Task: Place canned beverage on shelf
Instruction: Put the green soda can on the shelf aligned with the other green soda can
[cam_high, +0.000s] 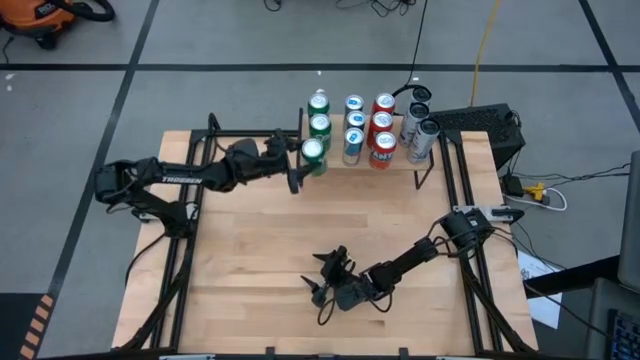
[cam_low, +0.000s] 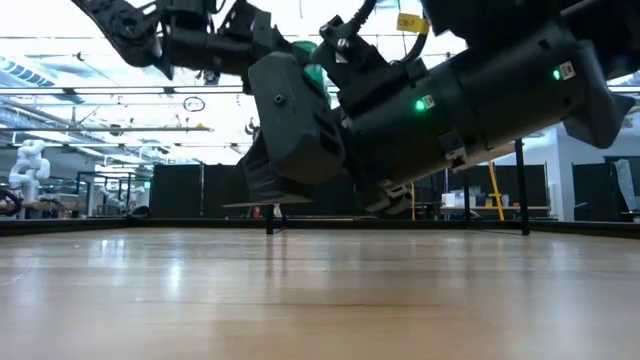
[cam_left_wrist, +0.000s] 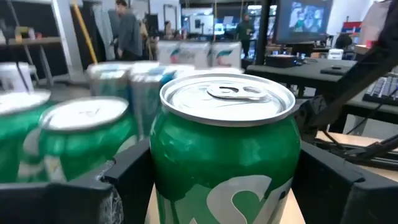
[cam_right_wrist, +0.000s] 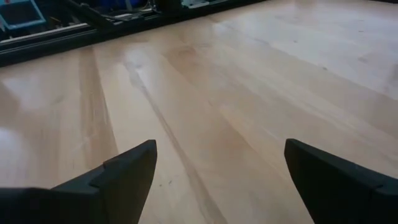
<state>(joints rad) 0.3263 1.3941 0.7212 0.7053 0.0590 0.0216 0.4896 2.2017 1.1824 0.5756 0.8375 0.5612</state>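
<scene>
A green canned beverage (cam_left_wrist: 225, 155) stands upright between the fingers of my left gripper (cam_high: 303, 165), which is part open around it at the near left corner of the shelf (cam_high: 397, 168). The shelf is a raised light-wood board at the table's far edge. On it stand several cans: green (cam_high: 319, 112), blue and white (cam_high: 353, 128), red (cam_high: 382, 130) and silver (cam_high: 419, 128). My right gripper (cam_high: 322, 278) hovers open low over the bare tabletop near the front edge, with nothing between its fingers (cam_right_wrist: 127, 177). My left gripper has the green can's side wall (cam_left_wrist: 163, 168) between its two fingers (cam_left_wrist: 127, 180), below the silver top rim. The fingers come level from the table's left side. The can is upright, top up. Whether its bottom rests on the shelf, I cannot tell.
Other green cans (cam_left_wrist: 87, 143) stand close beside the one between my left gripper's fingers. Black metal frame rails (cam_high: 195, 200) run along both sides of the table. A dark keyboard (cam_high: 480, 118) sits off the near right corner. The wide wood tabletop (cam_high: 270, 240) lies between the arms.
</scene>
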